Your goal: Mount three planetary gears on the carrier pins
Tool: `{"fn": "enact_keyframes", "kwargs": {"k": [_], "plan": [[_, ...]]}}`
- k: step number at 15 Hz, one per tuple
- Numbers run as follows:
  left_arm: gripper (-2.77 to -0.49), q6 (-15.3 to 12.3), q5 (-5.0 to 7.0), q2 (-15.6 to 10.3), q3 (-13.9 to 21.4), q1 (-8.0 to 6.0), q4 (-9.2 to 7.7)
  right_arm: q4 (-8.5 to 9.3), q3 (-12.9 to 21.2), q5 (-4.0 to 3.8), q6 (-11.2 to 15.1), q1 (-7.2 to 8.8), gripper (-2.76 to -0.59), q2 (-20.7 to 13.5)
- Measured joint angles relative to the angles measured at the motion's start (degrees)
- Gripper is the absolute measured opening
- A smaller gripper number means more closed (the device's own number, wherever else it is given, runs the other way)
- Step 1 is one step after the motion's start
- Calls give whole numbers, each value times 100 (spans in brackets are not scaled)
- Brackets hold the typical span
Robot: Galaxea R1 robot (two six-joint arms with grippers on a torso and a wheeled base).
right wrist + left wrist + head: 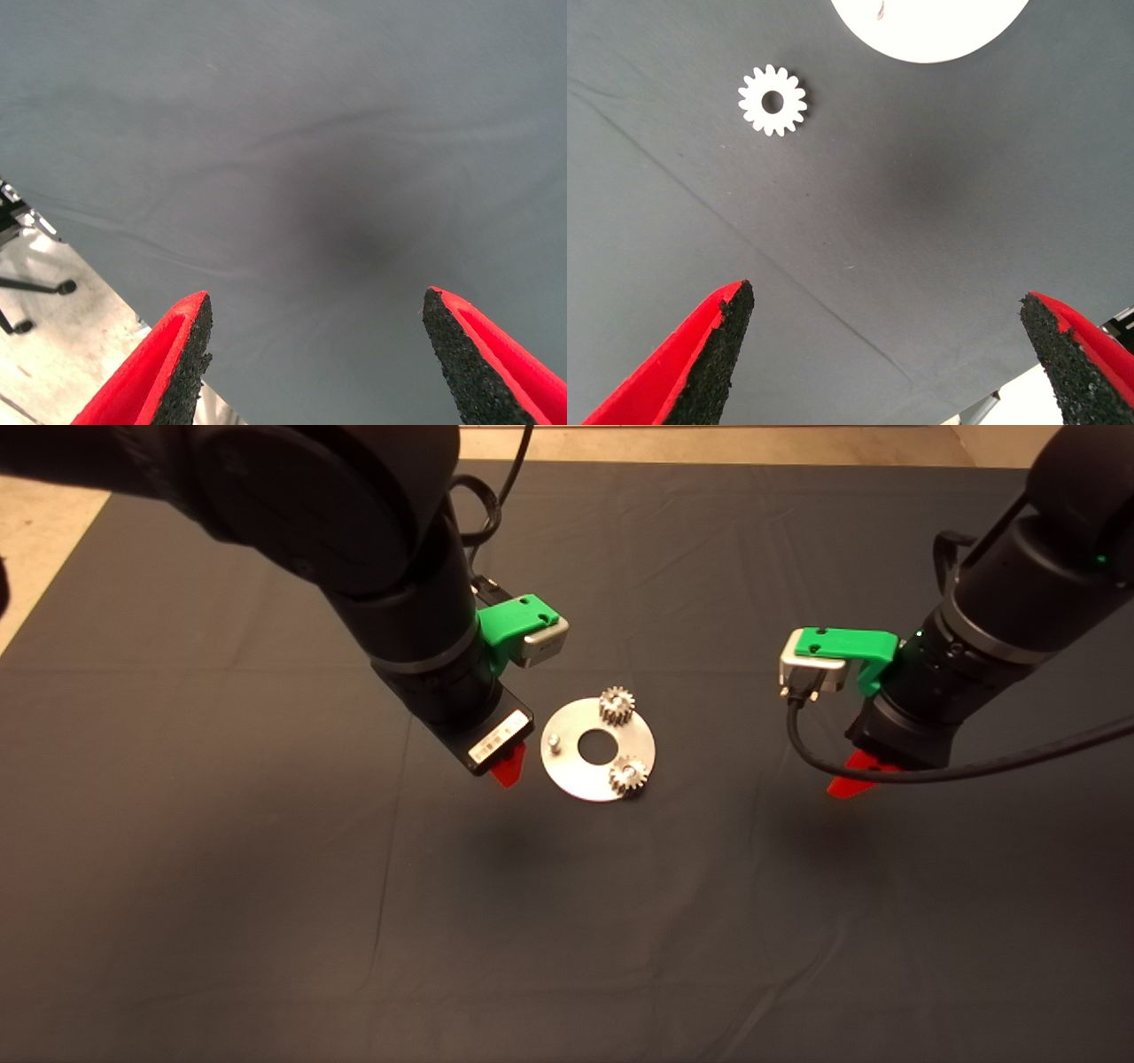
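left pincer (890, 354): spread wide, empty, above the mat just beside the disc (578, 775)
right pincer (314, 354): half open, empty, well apart
planetary gears: two (616, 706) (628, 775) on pins, third (772, 100) flat on the mat
bare pin (553, 740): upright

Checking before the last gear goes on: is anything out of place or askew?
Nothing looks damaged. Two small silvery spur gears sit on the shiny round metal disc; the third lies flat on the dark mat beside it, one pin bare.

The head camera looks steeply down on the whole mat (266, 921). Each wrist camera faces down past its fingers, close to the mat. Head and left wrist views share the disc (567, 775).
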Motion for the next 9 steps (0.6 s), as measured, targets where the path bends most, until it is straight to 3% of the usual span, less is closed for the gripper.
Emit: {"fn": "enact_keyframes", "kwargs": {"k": [4, 5, 9], "plan": [[-109, 351, -8, 90, -269, 707, 193, 24, 52, -9, 0, 66, -160, -229], [-109, 455, -7, 95, -354, 812, 259, 24, 56, -9, 0, 66, -160, -267], [-109, 939, -7, 95, -696, 876, 500, 24, 67, -9, 0, 66, -160, -317]]}}
